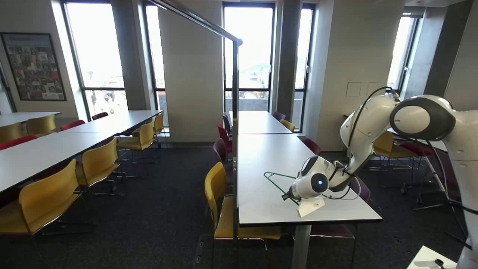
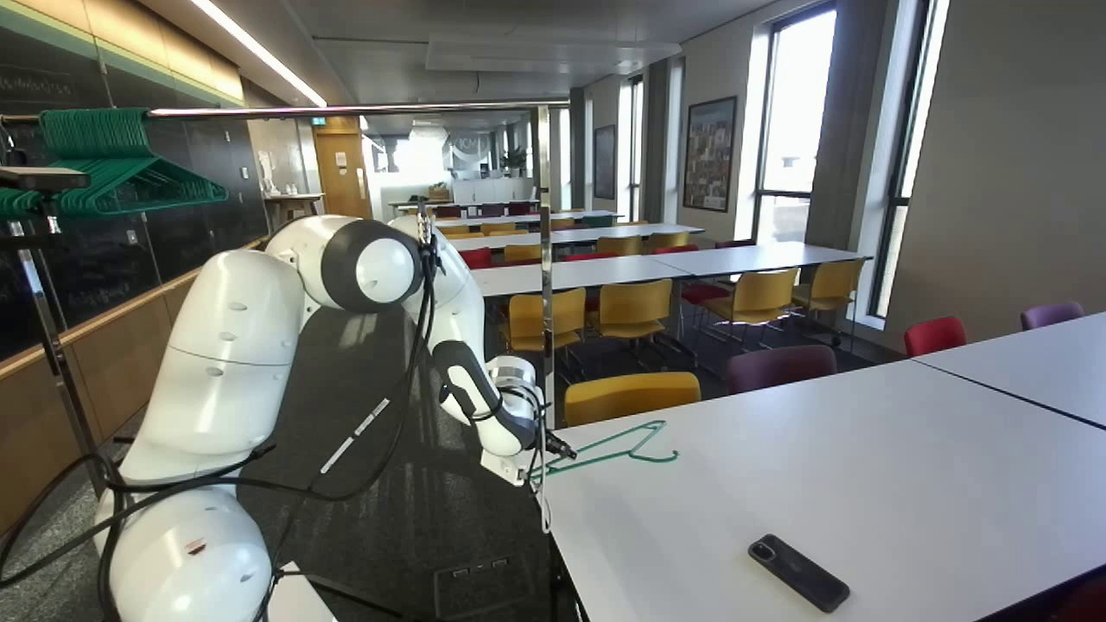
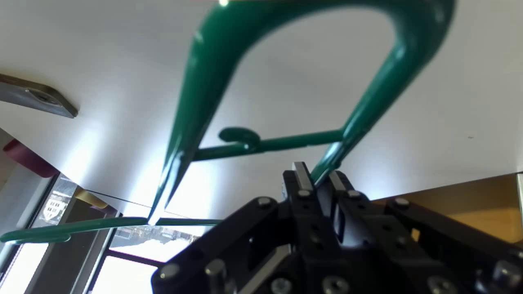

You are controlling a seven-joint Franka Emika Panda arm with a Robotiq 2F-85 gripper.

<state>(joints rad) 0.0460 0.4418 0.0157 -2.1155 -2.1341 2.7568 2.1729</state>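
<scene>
The gripper point(image 3: 320, 175) was pinched narrow on the green hanger point(image 3: 208, 81), along a straight bar; the hanger was on or just over the near part of the table point(image 1: 261, 213) in an exterior view. It seemed light and fairly stiff – probably glossy plastic – so it could slide or twist; the bar's middle looked the best-balanced hold.
</scene>
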